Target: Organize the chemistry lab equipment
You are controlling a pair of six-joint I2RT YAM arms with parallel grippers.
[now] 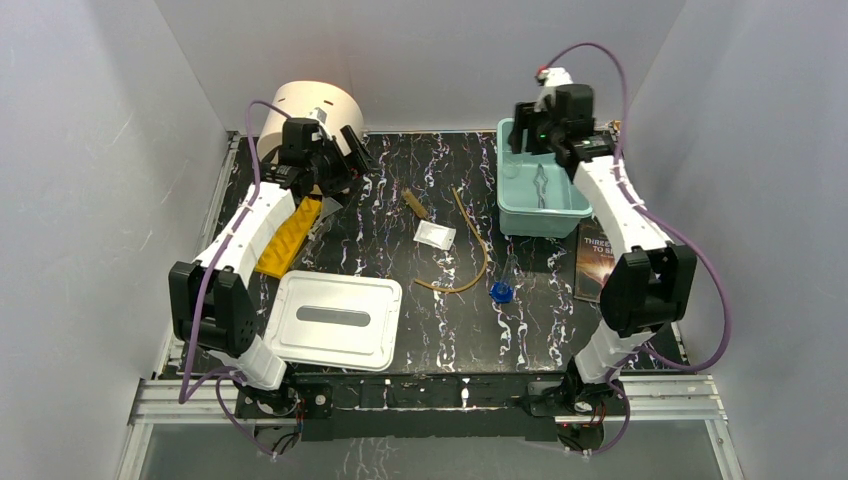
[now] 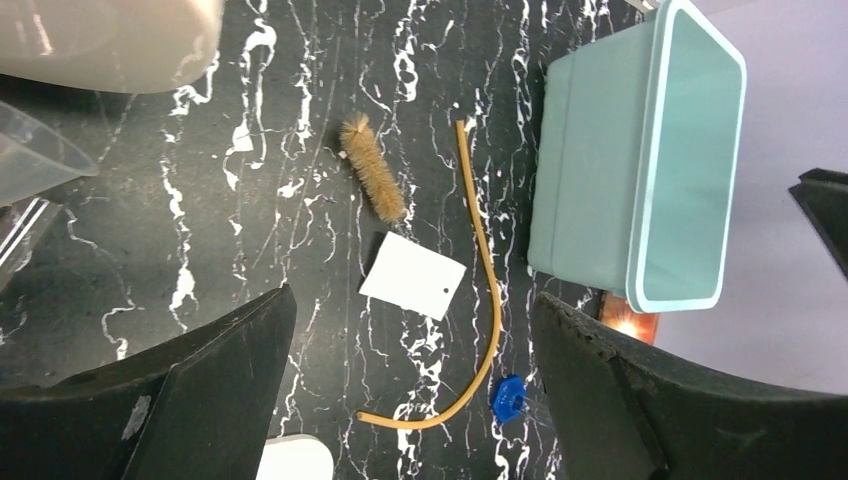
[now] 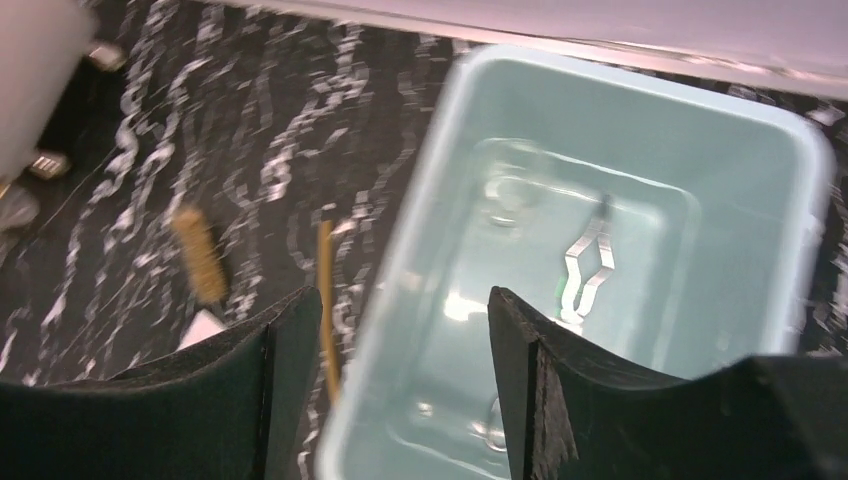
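Note:
My left gripper (image 1: 343, 168) is open and empty at the back left, beside the clear funnel (image 2: 30, 165). Its wrist view (image 2: 412, 310) looks down on the brush (image 2: 372, 182), white packet (image 2: 413, 276), tan tube (image 2: 490, 300) and the measuring cylinder's blue base (image 2: 509, 396). My right gripper (image 1: 550, 140) is open and empty above the teal bin (image 1: 540, 222), over its left rim in the wrist view (image 3: 402, 300). Metal tongs (image 3: 585, 265) and a clear glass item (image 3: 505, 190) lie in the bin (image 3: 760, 200). The yellow rack (image 1: 290, 235) lies under my left arm.
A big cream cylinder (image 1: 310, 110) stands at the back left. A white lid (image 1: 335, 320) lies at the front left. A dark book (image 1: 595, 260) lies in front of the bin, under my right arm. Grey walls close the sides and back.

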